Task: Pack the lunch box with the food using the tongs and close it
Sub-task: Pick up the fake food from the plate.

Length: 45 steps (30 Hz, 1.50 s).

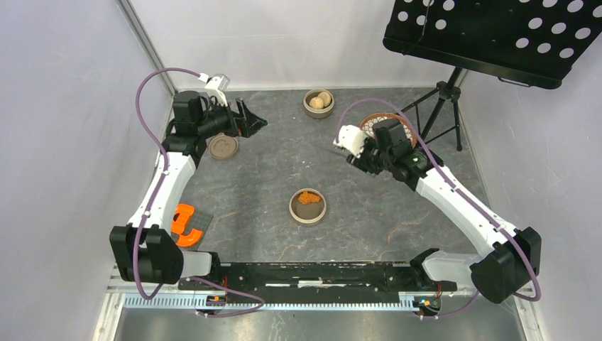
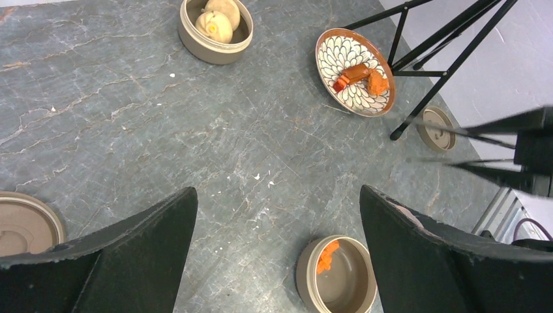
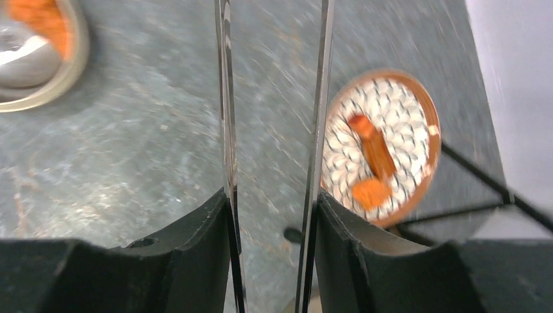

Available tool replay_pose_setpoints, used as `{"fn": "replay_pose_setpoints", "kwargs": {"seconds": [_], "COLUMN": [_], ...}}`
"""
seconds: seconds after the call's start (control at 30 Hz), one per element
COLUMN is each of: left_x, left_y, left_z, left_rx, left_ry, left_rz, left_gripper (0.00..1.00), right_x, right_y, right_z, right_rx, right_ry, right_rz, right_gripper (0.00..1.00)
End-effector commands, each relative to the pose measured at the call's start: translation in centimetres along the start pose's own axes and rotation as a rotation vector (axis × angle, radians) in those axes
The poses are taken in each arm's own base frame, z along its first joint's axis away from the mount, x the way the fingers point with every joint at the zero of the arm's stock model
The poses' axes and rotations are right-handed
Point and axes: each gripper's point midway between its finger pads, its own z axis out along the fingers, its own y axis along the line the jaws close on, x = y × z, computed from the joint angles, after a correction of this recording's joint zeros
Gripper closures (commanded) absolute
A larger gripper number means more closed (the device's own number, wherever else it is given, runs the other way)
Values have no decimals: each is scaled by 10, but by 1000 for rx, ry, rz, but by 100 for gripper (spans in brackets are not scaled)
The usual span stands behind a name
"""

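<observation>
My right gripper (image 1: pixel 353 151) (image 3: pixel 270 202) is shut on the tongs (image 3: pixel 225 98), whose two thin arms run apart between the fingers. Their tips (image 2: pixel 417 140) hang above the table beside the patterned plate (image 2: pixel 345 55) (image 3: pixel 398 111). Orange food pieces (image 3: pixel 372 192) lie on that plate. One round tan lunch box tier (image 1: pixel 308 213) (image 2: pixel 306 277) in the middle holds orange crumbed food (image 1: pixel 309 197). Another tier (image 1: pixel 319 110) at the back holds pale buns (image 2: pixel 214 25). My left gripper (image 1: pixel 250 117) (image 2: pixel 277 195) hangs open and empty at the back left.
A tan lid (image 1: pixel 223 147) (image 2: pixel 23 225) lies under the left wrist, and a second small lid (image 2: pixel 437 127) lies by the tripod legs (image 1: pixel 444 106) of a black stand at the back right. An orange part (image 1: pixel 184 224) sits by the left arm.
</observation>
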Motion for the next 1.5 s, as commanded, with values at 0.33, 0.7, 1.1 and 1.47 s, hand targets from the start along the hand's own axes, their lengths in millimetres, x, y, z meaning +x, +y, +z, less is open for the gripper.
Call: {"fn": "replay_pose_setpoints", "kwargs": {"seconds": [0.33,0.7,1.1,1.47], "left_x": [-15,-15,-13,-12], "left_y": [-7,-8,-8,-10], "left_z": [7,6,5,5], "left_rx": [51,51,55,66], "left_ry": [-55,-59,-89,-94], "left_rz": [-4,6,5,10], "left_gripper": [0,0,0,0], "right_x": [98,125,128,130], "right_y": [-49,-36,-55,-71], "right_z": [-25,-15,-10,-1], "right_rx": [428,549,639,707], "right_ry": [305,427,552,563], "right_rz": [665,939,988,1071], "right_gripper": [57,59,53,49]}}
